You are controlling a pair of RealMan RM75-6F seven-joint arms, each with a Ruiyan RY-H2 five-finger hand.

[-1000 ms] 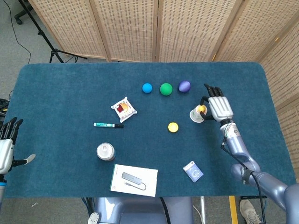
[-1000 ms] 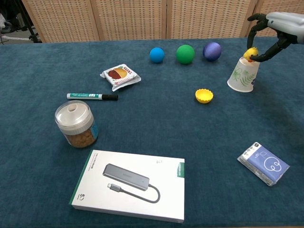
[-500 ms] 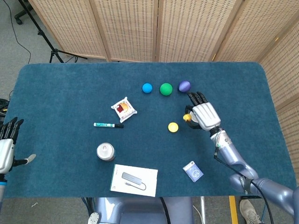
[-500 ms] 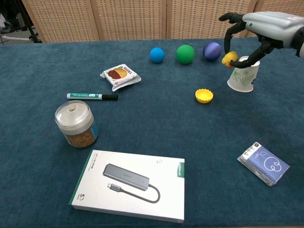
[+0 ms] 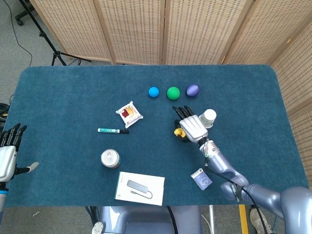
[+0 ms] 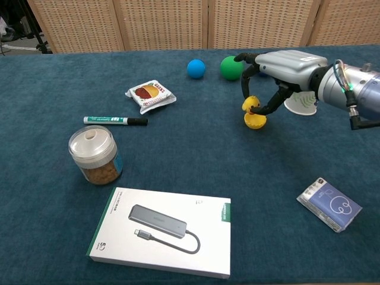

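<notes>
Right hand [image 6: 279, 71] moved left from paper cup [image 5: 209, 116] with small yellow duck toy [image 6: 251, 105] pinched, now just above yellow cap [image 6: 255, 122] mid-worktop, chest view shows duck, head view partly hides it, left hand [image 5: 7, 156] open at left edge, head view only

Right hand [image 6: 279, 74] pinching, left hand [image 5: 7, 155] spread

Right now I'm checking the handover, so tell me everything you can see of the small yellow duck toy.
The yellow duck toy looks like a small rubber figure, glossy, with an orange beak. The right hand pinches it between fingertips, holding it just above the yellow cup-shaped piece on the blue table cloth; whether the two touch is unclear. In the head view the hand hides part of it.
</notes>
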